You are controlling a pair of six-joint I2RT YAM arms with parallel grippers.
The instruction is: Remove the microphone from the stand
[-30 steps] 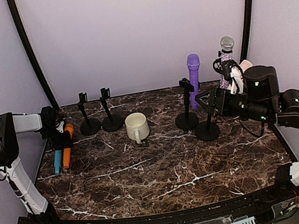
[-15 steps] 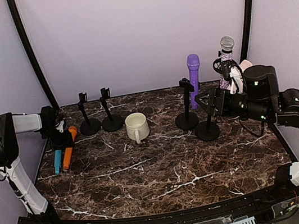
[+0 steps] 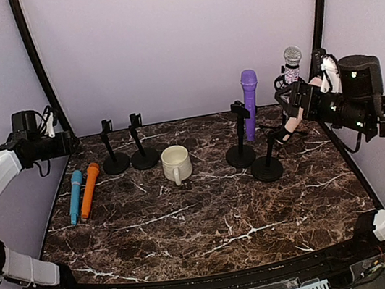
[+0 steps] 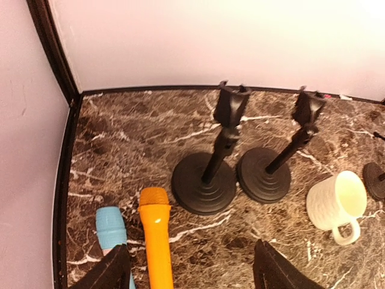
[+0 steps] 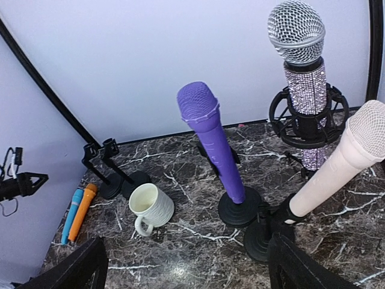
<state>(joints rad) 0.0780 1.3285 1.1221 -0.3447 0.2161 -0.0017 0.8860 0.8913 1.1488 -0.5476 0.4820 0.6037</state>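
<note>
Three microphones stand upright at the back right. A purple one (image 5: 213, 141) rises from a black round base (image 5: 239, 208). A silver-headed glitter one (image 5: 301, 66) sits in a ring mount. A cream one (image 5: 343, 156) leans in the clip of the nearest stand (image 5: 264, 238). My right gripper (image 5: 192, 271) hovers open above and in front of them, holding nothing; in the top view the right gripper (image 3: 293, 108) is beside the cream microphone. My left gripper (image 4: 192, 274) is open and raised at the far left, over an orange microphone (image 4: 155, 241) and a blue microphone (image 4: 111, 232) lying flat.
Two empty black stands (image 4: 204, 180) (image 4: 264, 174) are at the back left. A cream mug (image 3: 176, 164) sits beside them. The cream microphone's stand (image 3: 238, 137) is in front of the purple microphone. Black frame posts rise at both back corners.
My left gripper opened, let go of the orange microphone and lifted back to the left. My right arm rose and pulled back to the right, with its jaws wider.
</note>
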